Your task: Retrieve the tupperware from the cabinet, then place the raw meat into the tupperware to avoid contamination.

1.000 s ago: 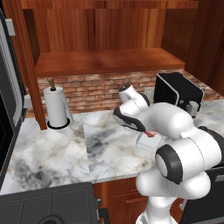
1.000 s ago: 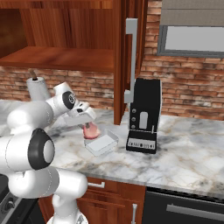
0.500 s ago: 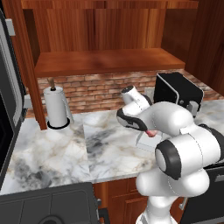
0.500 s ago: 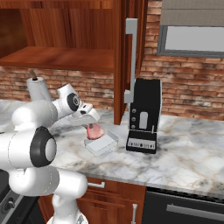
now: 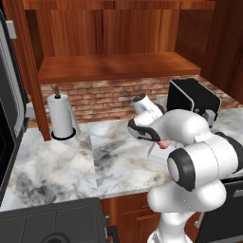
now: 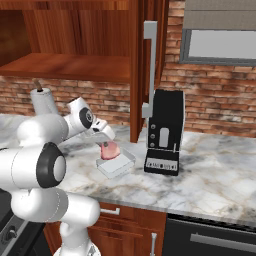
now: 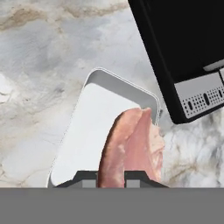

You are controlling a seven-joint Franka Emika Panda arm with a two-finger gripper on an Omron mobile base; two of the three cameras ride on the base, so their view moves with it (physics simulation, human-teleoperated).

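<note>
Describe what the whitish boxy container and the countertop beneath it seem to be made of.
The whitish boxy container: apparently plastic, matte, with thin walls and rounded corners. The countertop: looks like polished marble, white-grey with brownish veining, though it could be a laminate imitation.

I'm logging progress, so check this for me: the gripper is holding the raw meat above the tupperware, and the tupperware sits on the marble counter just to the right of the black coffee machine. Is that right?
One thing is wrong: the side. In the right base view the tupperware sits on the marble counter to the left of the black coffee machine, not its right. The rest holds: the gripper holds the raw meat above it.
</note>
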